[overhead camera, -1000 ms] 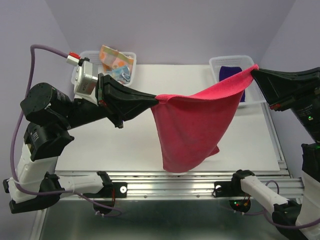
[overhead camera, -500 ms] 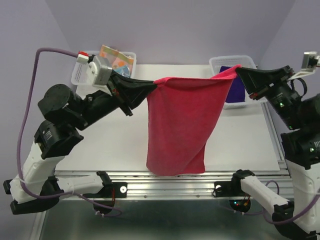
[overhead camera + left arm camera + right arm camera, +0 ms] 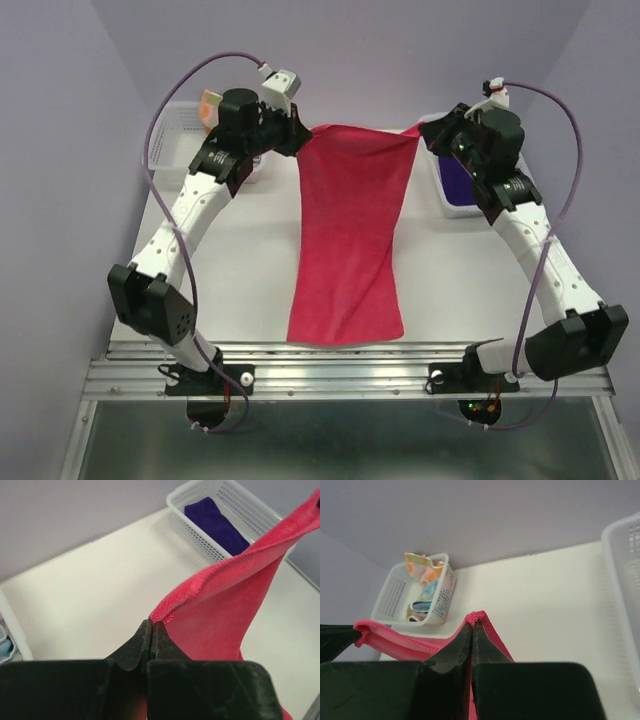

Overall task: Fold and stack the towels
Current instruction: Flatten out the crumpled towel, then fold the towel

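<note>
Both arms stretch forward, left claw (image 3: 151, 625) and right claw (image 3: 472, 625) pinched shut on the pink towel (image 3: 350, 240), wrists seemingly level.

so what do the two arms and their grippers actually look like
Both arms are alike: white tubular links with black round joint housings, seen on the left arm and right arm. A purple cable loops off each wrist, where a small white camera block sits. The left gripper and right gripper are matte black and taper to thin tips.
</note>
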Tool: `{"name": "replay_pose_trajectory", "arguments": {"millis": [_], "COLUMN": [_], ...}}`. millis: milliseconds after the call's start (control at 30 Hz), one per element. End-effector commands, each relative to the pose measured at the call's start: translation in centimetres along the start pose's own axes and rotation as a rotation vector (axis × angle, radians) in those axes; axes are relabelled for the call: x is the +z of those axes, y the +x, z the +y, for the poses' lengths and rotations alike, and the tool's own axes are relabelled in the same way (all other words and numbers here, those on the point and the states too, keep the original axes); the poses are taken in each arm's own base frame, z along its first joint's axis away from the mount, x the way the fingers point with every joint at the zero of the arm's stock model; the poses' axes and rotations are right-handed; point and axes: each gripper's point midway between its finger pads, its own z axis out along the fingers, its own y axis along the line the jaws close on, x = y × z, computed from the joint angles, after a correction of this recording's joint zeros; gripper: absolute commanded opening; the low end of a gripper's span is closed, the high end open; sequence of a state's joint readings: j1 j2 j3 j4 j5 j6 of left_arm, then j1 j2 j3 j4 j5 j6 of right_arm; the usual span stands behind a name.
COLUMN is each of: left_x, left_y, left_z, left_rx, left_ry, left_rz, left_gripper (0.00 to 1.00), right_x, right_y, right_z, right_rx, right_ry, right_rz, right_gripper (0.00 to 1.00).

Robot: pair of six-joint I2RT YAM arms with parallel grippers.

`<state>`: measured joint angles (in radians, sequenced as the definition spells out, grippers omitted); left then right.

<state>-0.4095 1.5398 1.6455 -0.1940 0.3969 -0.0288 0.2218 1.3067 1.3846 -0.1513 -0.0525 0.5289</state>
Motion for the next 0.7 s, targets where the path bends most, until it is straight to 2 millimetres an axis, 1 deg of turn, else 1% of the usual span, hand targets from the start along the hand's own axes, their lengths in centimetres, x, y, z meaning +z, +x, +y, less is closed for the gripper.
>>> {"name": "replay_pose_trajectory", "arguments": {"millis": [0, 33, 67, 100, 133, 167, 200, 233, 267, 300, 333, 367, 400, 433, 467, 500, 533, 567, 633, 667], "left_x": [2.6, 1.9, 4.2, 5.0, 6.5, 7.3, 7.9, 8.2, 9.8, 10.3, 11.2, 11.5, 11.9, 12.4, 12.5, 12.7, 12.8, 12.9, 12.9, 12.9], "left_y": [-3.7, -5.1, -2.9, -2.4, -1.5, -1.0, -0.6, -1.5, 0.7, 1.0, 1.6, 1.8, 2.1, 2.8, 3.2, 3.5, 4.0, 4.8, 6.1, 6.4], "left_z": [3.5, 3.6, 5.2, 6.1, 8.2, 8.9, 9.4, 9.7, 11.2, 11.5, 12.1, 12.4, 12.9, 13.5, 14.0, 14.1, 14.3, 14.6, 14.9, 15.1], "left_rx": [0.073, 0.084, 0.05, 0.04, 0.019, 0.009, 0.009, 0.016, -0.011, -0.007, 0.002, 0.01, 0.021, 0.021, 0.026, 0.023, 0.02, 0.028, 0.024, 0.018], "left_ry": [0.086, 0.091, 0.113, 0.122, 0.118, 0.124, 0.145, 0.148, 0.147, 0.155, 0.155, 0.152, 0.139, 0.126, 0.113, 0.105, 0.102, 0.098, 0.088, 0.081], "left_rz": [-0.09, -0.113, -0.059, -0.044, -0.02, -0.007, 0.004, -0.005, 0.033, 0.037, 0.045, 0.045, 0.044, 0.053, 0.058, 0.064, 0.073, 0.087, 0.115, 0.123], "left_gripper": [0.0, 0.0, 0.0, 0.0, 0.0, 0.0, 0.0, 0.0, 0.0, 0.0, 0.0, 0.0, 0.0, 0.0, 0.0, 0.0, 0.0, 0.0, 0.0, 0.0], "right_x": [4.3, 4.3, 6.1, 6.9, 7.6, 8.5, 10.1, 11.0, 11.7, 12.4, 13.7, 14.4, 15.0, 16.0, 16.5, 16.9, 17.2, 17.5, 17.5, 17.4], "right_y": [-2.6, -2.7, -2.0, -2.0, -2.4, -1.9, -0.5, 0.0, 0.4, 0.1, 1.7, 2.1, 2.0, 3.5, 4.3, 4.3, 4.8, 5.7, 6.5, 6.7], "right_z": [-0.9, -0.9, -1.7, -2.2, -2.1, -2.6, -3.7, -4.0, -4.3, -4.1, -5.2, -5.5, -5.3, -6.4, -7.0, -7.1, -7.5, -8.1, -8.5, -8.5], "right_rx": [-0.051, -0.051, -0.062, -0.066, -0.077, -0.084, -0.094, -0.103, -0.112, -0.12, -0.126, -0.129, -0.134, -0.137, -0.137, -0.137, -0.137, -0.137, -0.128, -0.126], "right_ry": [0.027, 0.033, 0.052, 0.07, 0.07, 0.08, 0.099, 0.099, 0.1, 0.091, 0.099, 0.099, 0.094, 0.113, 0.127, 0.132, 0.14, 0.151, 0.157, 0.157], "right_rz": [-0.137, -0.144, -0.126, -0.129, -0.137, -0.128, -0.099, -0.093, -0.086, -0.099, -0.068, -0.062, -0.062, -0.032, -0.012, -0.009, 0.002, 0.023, 0.038, 0.043], "right_gripper": [0.01, 0.01, 0.01, 0.01, 0.0, 0.01, 0.01, 0.01, 0.01, 0.01, 0.01, 0.01, 0.01, 0.01, 0.01, 0.01, 0.01, 0.01, 0.0, 0.01]}}
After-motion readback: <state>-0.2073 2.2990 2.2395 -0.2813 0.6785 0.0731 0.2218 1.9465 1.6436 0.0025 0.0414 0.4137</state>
